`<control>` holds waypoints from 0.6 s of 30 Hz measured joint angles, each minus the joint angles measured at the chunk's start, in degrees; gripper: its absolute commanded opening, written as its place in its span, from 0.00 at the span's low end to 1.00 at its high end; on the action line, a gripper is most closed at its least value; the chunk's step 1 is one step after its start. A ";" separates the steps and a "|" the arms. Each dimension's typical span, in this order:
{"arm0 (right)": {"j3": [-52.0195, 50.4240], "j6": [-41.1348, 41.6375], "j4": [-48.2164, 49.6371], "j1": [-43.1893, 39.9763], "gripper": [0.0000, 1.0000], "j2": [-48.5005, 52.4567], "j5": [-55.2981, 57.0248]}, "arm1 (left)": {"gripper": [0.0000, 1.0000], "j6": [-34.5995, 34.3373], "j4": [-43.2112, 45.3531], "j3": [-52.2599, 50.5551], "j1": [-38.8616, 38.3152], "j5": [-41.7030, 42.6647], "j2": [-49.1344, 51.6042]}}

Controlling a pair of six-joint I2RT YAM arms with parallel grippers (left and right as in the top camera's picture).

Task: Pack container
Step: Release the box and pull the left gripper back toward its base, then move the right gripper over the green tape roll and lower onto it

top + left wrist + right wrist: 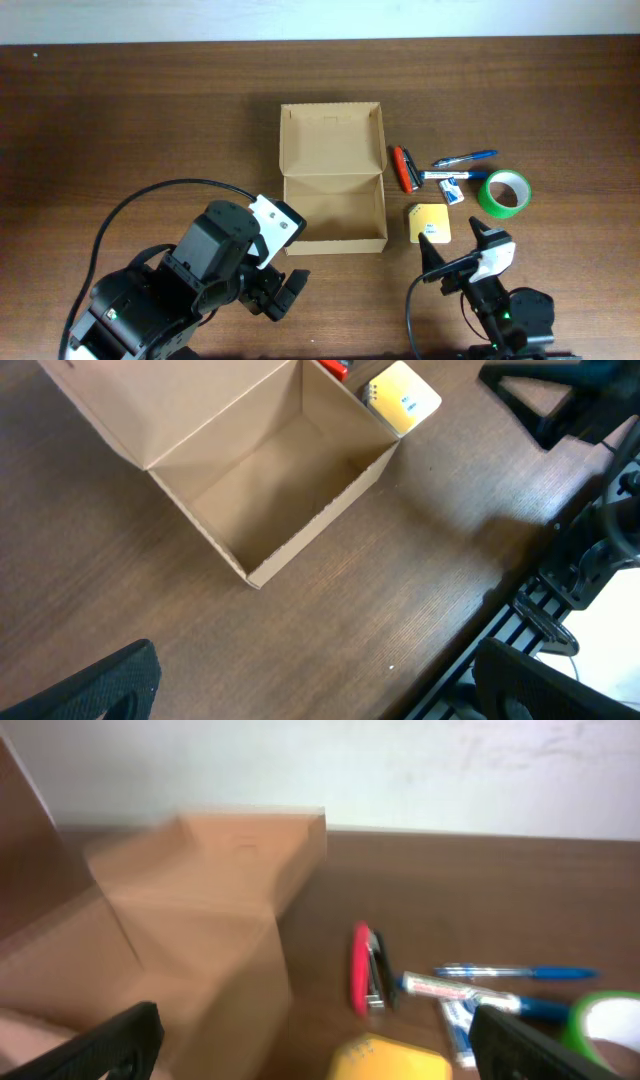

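Note:
The tan cardboard container (334, 208) stands open and empty in the middle of the table, its flap lid (331, 138) raised at the far side; it also shows in the left wrist view (270, 490) and the right wrist view (190, 930). A yellow pad (428, 223) lies just right of it, also seen in the right wrist view (390, 1060). My left gripper (282, 292) is open and empty, near the box's front left corner. My right gripper (455, 250) is open and empty, just in front of the yellow pad.
Right of the box lie a red stapler (403, 168), a blue pen (465, 159), a white marker (445, 177) and a green tape roll (503, 193). The table's front edge and a black frame (560, 600) show in the left wrist view.

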 measured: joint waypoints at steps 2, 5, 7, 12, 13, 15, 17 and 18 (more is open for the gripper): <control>-0.02 7.65 3.04 0.00 0.99 0.00 -0.31 | 1.00 -0.17 0.00 -0.02 0.00 -0.02 0.00; -0.02 19.67 5.31 0.00 0.99 0.00 -0.96 | 0.99 -0.26 0.00 -0.02 0.00 -0.04 0.00; -0.02 26.29 5.64 0.00 0.99 0.00 -1.46 | 1.00 -0.39 0.02 -0.02 0.00 -0.04 0.00; -0.02 34.60 5.42 0.00 0.99 0.00 -4.55 | 1.00 -0.42 0.02 -0.02 0.00 -0.04 0.00; -0.02 35.34 5.42 0.00 0.99 0.00 -5.42 | 1.00 -0.39 0.02 -0.02 0.00 -0.04 0.00; -0.02 36.61 5.42 0.00 0.99 0.00 -8.11 | 1.00 -0.39 0.02 -0.02 0.00 -0.04 0.00; -0.02 37.22 5.33 0.00 0.99 0.00 -11.21 | 1.00 -0.39 0.02 -0.02 0.00 -0.02 0.00; -0.02 37.44 5.18 0.00 0.99 0.00 -12.85 | 1.00 -0.39 0.02 -0.02 0.00 -0.02 0.00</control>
